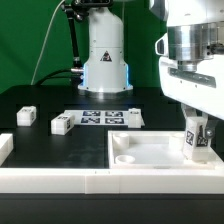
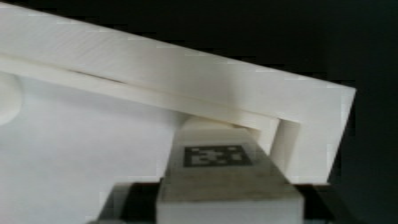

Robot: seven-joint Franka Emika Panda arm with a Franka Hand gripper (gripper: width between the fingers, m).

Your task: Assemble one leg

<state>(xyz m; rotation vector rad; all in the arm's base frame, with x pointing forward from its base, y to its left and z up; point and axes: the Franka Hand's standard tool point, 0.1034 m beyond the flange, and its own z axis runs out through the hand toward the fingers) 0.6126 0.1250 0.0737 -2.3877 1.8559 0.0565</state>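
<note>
My gripper [image 1: 197, 138] is shut on a white leg [image 1: 196, 137] with a square tag mark and holds it upright over the right corner of the large white panel [image 1: 150, 150]. In the wrist view the leg [image 2: 221, 165] fills the space between my fingers and points at the panel's corner, next to the white frame's wall [image 2: 214, 75]. I cannot tell if its lower end touches the panel. Three more legs lie on the black table: one at the exterior view's left [image 1: 26, 116], one next to the marker board [image 1: 62, 124], one beyond the panel [image 1: 134, 117].
The marker board [image 1: 98, 119] lies flat behind the panel. A white U-shaped frame [image 1: 60, 178] runs along the table's front and encloses the panel. The arm's base [image 1: 105, 60] stands at the back centre.
</note>
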